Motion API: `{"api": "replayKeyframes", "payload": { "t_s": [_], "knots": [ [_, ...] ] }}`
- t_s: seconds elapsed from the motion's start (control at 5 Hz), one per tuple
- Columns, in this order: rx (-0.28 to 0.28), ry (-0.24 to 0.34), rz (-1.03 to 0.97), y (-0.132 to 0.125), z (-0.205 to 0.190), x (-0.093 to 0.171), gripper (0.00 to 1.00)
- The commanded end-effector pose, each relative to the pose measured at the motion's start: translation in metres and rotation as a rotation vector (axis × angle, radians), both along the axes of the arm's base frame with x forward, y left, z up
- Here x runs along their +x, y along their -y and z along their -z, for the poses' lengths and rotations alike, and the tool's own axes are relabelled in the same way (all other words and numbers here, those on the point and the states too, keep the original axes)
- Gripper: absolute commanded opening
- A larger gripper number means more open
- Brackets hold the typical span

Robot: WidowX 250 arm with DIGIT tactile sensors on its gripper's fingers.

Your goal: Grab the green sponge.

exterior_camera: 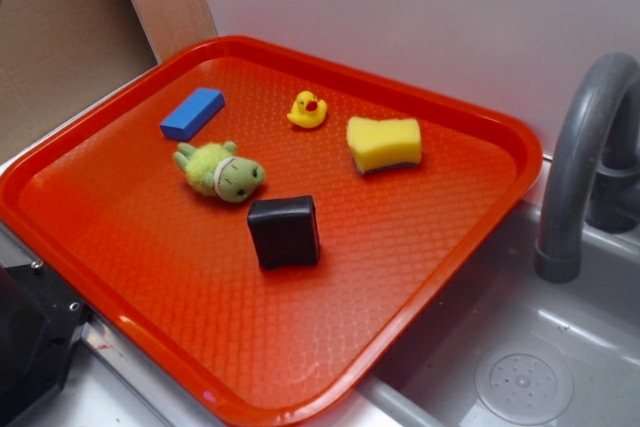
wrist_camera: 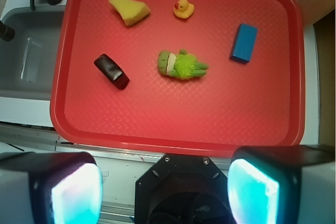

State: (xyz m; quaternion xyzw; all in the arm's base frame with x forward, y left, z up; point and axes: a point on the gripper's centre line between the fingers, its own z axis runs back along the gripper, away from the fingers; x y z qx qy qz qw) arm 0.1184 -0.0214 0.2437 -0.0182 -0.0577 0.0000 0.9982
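Gripper is held wide and empty above the near edge of the red tray, beside a grey sink; the green sponge lies far, probably untouched.

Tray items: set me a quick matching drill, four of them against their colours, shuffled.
Things:
1. sponge
2. block
3. plush toy
4. rubber duck

Colours:
A. fuzzy green
B. yellow with a red beak
C. blue
D. yellow with a thin dark layer on one face

Pairs: 1-D, 2-C, 3-A, 4-B

All four lie apart on the red tray. In the wrist view the hand is back at the tray's near edge, fingers spread wide.
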Motion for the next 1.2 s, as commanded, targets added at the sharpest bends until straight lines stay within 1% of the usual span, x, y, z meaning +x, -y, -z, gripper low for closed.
{"api": "replayKeyframes", "payload": {
  "t_s": [0.0,0.2,0.4,0.6,0.8,1.0],
  "knots": [
    [0.000,0.000,0.000,0.000,0.000,0.000,1.00],
    [0.026,0.048,0.048,0.003,0.001,0.017,1.00],
    [0.032,0.074,0.075,0.006,0.003,0.039,1.00],
    [0.051,0.105,0.129,0.012,0.004,0.064,1.00],
    [0.076,0.137,0.238,0.020,0.006,0.087,1.00],
    [0.125,0.168,0.360,0.030,0.011,0.111,1.00]
  ]
}}
